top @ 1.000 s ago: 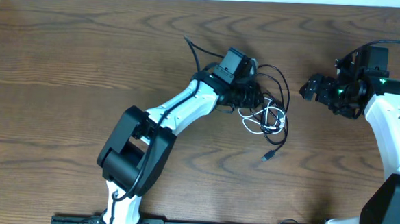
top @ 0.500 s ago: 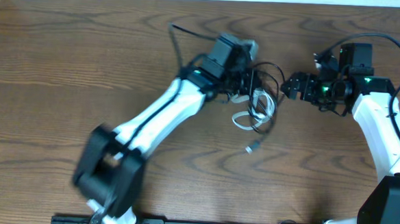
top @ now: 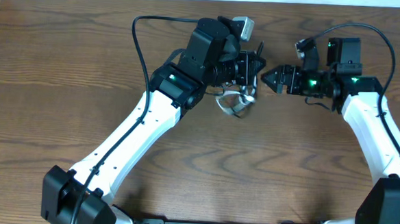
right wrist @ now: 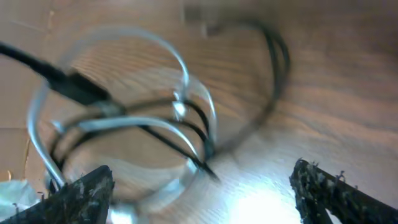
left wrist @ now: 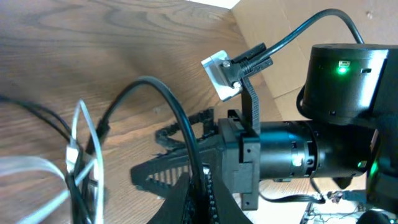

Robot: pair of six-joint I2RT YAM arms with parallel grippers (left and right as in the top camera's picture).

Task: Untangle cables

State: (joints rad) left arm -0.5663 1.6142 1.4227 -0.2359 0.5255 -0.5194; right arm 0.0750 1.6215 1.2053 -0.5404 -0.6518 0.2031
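Cables [top: 233, 102] and setting: two thin flexible cords in one tangle, over the far middle of a broad, dark brown wood-grain table [top: 65, 64]. Whether the tangle touches the wood cannot be told.
Left arm: a long white-and-black jointed robot arm [top: 126, 139], stretching from the near left edge diagonally up to the tangle.
Right arm: a white-and-black jointed robot arm [top: 374, 131], rising from the near right corner with its wrist turned leftward.
Left gripper: the black two-finger left gripper [top: 252, 63] sits just above the tangle. It appears clenched on the cables: in the left wrist view a black strand runs straight into it, and loops hang beside it.
Right gripper: the black two-finger right gripper [top: 267, 76] points at the left gripper, their tips near but apart. Its toothed fingers [right wrist: 81, 193] are spread wide, released and holding nothing.
White cord: a thin white cord [left wrist: 79, 134] lying in several overlapping loops, blurred in the right wrist view.
Black cord: a thin black cord [left wrist: 165, 99] arching through the white loops and crossing them.
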